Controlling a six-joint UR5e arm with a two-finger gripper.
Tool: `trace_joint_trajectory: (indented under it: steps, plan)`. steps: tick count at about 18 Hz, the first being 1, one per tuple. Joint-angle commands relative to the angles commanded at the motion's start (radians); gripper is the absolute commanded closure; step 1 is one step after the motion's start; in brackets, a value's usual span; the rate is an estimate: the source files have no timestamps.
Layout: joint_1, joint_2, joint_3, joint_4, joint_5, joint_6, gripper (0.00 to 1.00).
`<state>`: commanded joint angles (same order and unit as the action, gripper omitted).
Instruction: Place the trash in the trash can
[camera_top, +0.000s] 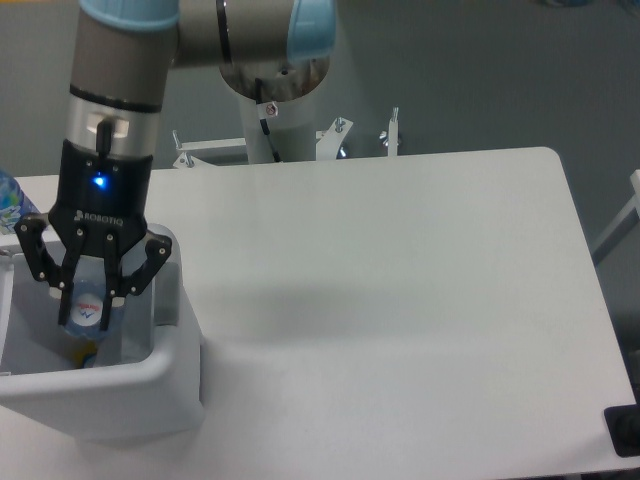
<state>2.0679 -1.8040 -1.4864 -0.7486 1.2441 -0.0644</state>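
The trash can (150, 385) is a white rectangular bin at the table's front left corner. My gripper (86, 320) reaches down inside its opening, fingers pointing down. It is shut on the trash, a crushed clear bluish plastic bottle (88, 305) held upright, whose round top with a red and blue mark shows between the fingers. The bottle's lower part is hidden below the rim and the fingers. A small yellow bit (79, 352) shows on the can's floor under the bottle.
An upright bottle with a blue patterned label (7, 200) stands at the left edge behind the can. The arm's round pedestal (272, 90) rises behind the table's far edge, beside metal brackets (390, 130). A dark object (625, 428) sits at the lower right.
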Motion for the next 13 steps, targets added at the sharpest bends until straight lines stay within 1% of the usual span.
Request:
trace_joint_trajectory:
  steps: [1,3,4,5,6,7,11,13]
  plan:
    - [-0.003,0.002,-0.002,0.000,-0.002,0.002,0.70]
    - [-0.011,0.005,0.000,0.000,-0.002,0.002,0.57]
    - [-0.011,0.006,0.000,0.000,0.000,0.003,0.40]
    - [-0.011,0.006,0.000,0.000,0.000,0.009,0.19]
    - [-0.011,0.006,0.000,0.000,0.002,0.024,0.03]
    - [-0.011,0.008,0.000,-0.002,0.005,0.031,0.00]
    - [-0.011,0.015,0.018,-0.003,0.006,0.037,0.00]
    - [-0.005,0.014,0.043,-0.005,0.008,0.040,0.00]
